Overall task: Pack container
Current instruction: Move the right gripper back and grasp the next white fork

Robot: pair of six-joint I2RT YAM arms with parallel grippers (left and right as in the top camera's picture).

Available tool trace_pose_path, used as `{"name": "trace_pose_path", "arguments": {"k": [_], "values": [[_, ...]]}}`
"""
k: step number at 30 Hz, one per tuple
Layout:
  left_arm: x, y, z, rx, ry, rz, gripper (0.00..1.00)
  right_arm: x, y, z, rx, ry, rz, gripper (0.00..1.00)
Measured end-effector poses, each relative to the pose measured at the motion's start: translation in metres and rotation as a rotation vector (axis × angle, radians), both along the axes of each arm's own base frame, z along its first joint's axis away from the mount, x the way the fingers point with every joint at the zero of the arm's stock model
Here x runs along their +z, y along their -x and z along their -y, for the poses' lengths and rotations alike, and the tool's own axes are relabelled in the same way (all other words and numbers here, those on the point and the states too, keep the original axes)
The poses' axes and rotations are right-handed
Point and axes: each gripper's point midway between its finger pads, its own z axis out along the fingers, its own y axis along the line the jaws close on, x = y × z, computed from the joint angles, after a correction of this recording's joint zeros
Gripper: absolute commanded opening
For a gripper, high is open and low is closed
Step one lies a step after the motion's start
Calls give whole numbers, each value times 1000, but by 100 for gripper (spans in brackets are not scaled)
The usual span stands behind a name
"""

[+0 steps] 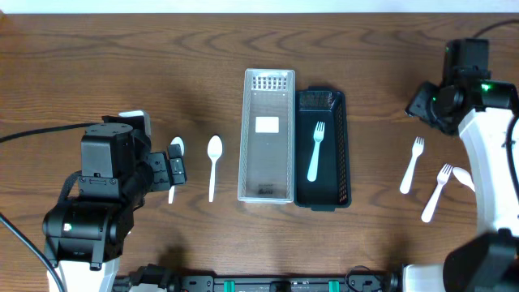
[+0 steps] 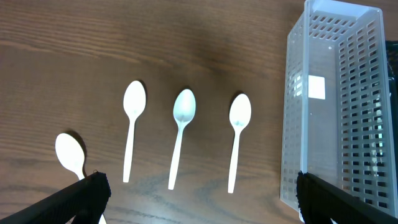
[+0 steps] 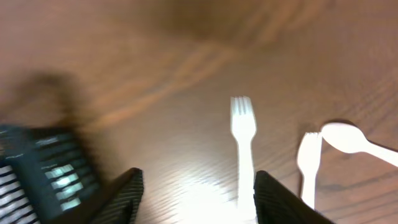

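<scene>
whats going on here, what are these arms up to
A two-armed robot is packing white plastic cutlery into bins mid-table. One fork lies in the black bin; the clear bin beside it holds no cutlery. The left gripper hangs open over a row of spoons, the right gripper open above two loose forks. Neither holds anything.

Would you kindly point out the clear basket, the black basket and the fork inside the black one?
clear basket [image 1: 243,138]: overhead view, its left wall.
black basket [image 1: 345,146]: overhead view, its right wall.
fork [image 1: 315,153]: overhead view, middle of its handle.
</scene>
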Motion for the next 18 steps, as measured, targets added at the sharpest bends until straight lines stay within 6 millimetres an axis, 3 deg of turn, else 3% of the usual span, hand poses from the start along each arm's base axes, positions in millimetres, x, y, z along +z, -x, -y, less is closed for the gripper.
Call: {"name": "trace_pose_path", "arguments": {"k": [3, 8, 18], "values": [[0, 0, 0, 0, 0, -1, 98, -48, 8, 17, -17, -8, -108, 67], [0, 0, 0, 0, 0, -1, 98, -105, 17, 28, -6, -27, -235, 75], [0, 0, 0, 0, 0, -1, 98, -145, 9, 32, 31, -61, -271, 77]]}}
